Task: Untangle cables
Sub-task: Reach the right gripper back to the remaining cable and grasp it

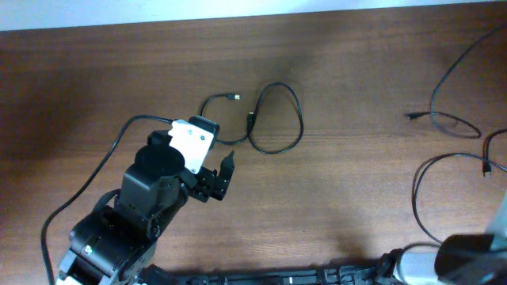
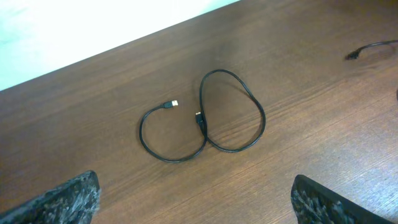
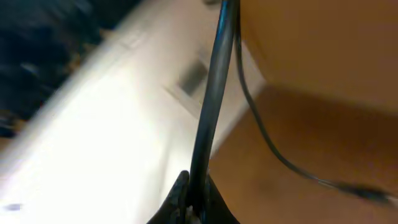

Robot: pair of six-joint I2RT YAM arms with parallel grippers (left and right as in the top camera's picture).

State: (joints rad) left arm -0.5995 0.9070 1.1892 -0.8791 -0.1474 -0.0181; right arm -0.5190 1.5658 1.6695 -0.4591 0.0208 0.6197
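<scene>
One thin black cable lies in the middle of the table in two joined loops, with its plug ends inside them. It also shows in the left wrist view. My left gripper is open and empty just in front of it, with its fingers wide apart. More thin black cables lie at the right side, one curving toward the near edge. In the blurred right wrist view, my right gripper is shut on a black cable that runs up out of it.
The wooden table has its far edge along the top of the overhead view. The right arm's body sits at the near right corner. The left arm's own thicker wire loops at the left.
</scene>
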